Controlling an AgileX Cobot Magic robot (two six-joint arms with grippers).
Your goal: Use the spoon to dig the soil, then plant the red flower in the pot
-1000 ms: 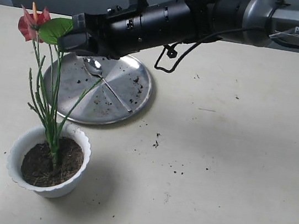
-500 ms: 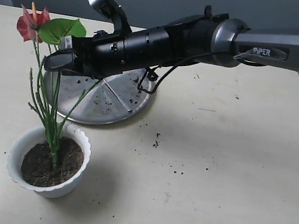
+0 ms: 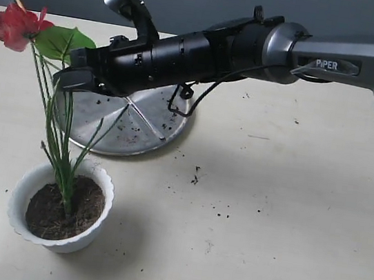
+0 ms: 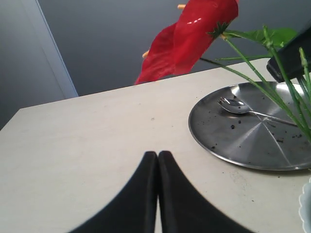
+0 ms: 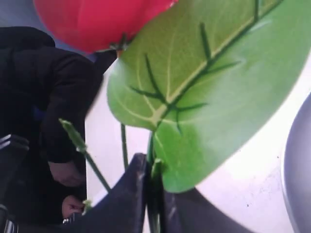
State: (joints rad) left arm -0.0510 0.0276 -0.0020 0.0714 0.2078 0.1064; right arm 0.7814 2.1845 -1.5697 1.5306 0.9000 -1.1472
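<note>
The red flower stands with its thin green stems in the soil of the white scalloped pot, leaning left. Its broad leaf sits just under the bloom. My right gripper reaches across from the right and is shut on the stems a little below the leaf; in the right wrist view a stem runs between the closed fingers of the gripper. The spoon lies on the steel plate. My left gripper hovers shut and empty over the table.
The steel plate lies behind the pot, dotted with soil crumbs and partly covered by my right arm. Loose soil specks are scattered on the beige table to the right of the pot.
My right gripper has come down from over the plate to the stems and closed on them. The flower head has swung left, and the pot has barely shifted.
</note>
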